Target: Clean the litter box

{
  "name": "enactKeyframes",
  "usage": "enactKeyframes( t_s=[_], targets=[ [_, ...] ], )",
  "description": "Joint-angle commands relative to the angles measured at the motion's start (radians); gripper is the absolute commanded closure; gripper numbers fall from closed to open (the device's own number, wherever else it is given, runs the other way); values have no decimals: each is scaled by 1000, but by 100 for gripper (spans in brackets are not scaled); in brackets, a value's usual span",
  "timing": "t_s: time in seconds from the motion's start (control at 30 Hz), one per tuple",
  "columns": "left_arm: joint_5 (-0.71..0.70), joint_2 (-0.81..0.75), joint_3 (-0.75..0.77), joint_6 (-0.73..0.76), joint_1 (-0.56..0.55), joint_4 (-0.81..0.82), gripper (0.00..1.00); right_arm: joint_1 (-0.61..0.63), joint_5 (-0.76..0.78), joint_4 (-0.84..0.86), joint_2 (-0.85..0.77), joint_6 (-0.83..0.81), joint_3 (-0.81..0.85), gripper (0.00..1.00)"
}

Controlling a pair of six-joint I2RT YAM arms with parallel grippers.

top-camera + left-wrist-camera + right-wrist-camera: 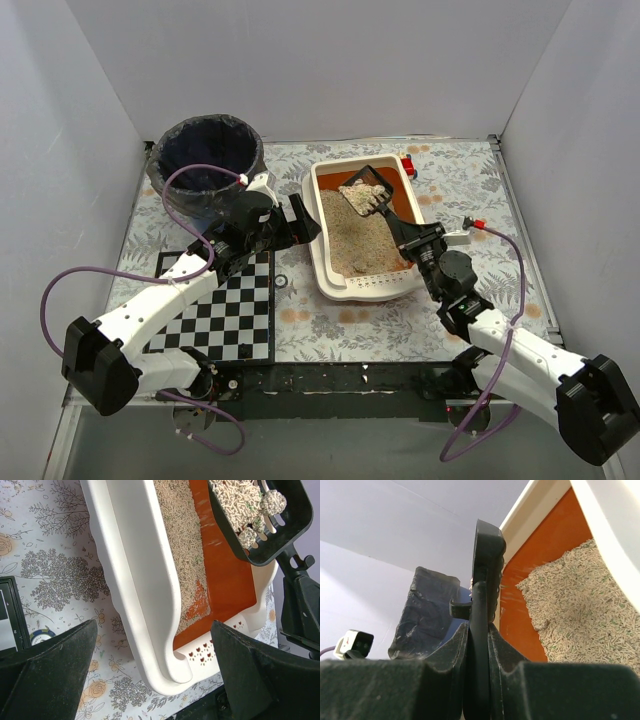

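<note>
Right fingers [442, 680] clamped on the litter scoop [368, 200], left fingers [50, 675] apart; holds clumps [272, 502] above the litter box [365, 290]; needs a level carry next, probably to the bin [168, 190] at the tabletop's [450, 180] far-left corner.

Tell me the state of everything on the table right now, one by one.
litter box: upright, litter heaped near, far floor bare.
scoop: loaded with litter and clumps.
bin: open, bagged.
left fingers: open, beside the box.
right fingers: shut on scoop.
</note>
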Motion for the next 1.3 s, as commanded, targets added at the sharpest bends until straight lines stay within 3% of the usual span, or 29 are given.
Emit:
enactKeyframes(
  t_s=[0.0,0.1,0.17,0.27,0.37,0.43,0.53,0.63,0.7,0.77,0.9,1.0,1.13,1.2,1.27],
  targets=[
    [-13,-31,1,9,5,8,2,-3,21,115,-15,7,-3,99],
    [-22,-42,-10,6,5,14,2,-3,37,108,-43,75,-31,99],
    [-22,-39,-8,6,6,22,2,-3,-32,177,-21,-37,-8,99],
    [-16,-33,-1,6,5,10,2,-3,50,-9,-59,23,24,99],
    [-20,-38,-14,3,5,21,2,-3,-21,97,-37,-20,11,99],
    [-20,-36,-11,3,5,16,2,-3,-59,78,-21,-70,41,99],
    [-16,-38,-7,3,5,8,2,-3,57,-67,-55,85,28,99],
    [-20,-39,-16,-1,5,24,2,-4,-57,160,-17,6,-9,99],
    [-13,-30,-8,-1,5,19,2,-4,-41,115,-27,-13,8,99],
    [-8,-28,-10,-3,5,13,2,-3,48,13,-64,72,3,99],
    [-11,-25,-15,-7,5,25,2,-4,-37,136,-38,-60,7,99],
    [-5,-18,-5,-6,6,14,2,-4,83,-55,-93,61,23,99],
    [-7,-18,-18,-11,5,31,2,-4,-38,168,-54,-40,-14,99],
    [-1,-8,-4,-7,5,18,2,-4,-2,78,-64,-42,9,99],
    [-4,-10,-5,-7,6,11,2,-4,56,-24,-82,68,8,99]
  ],
)
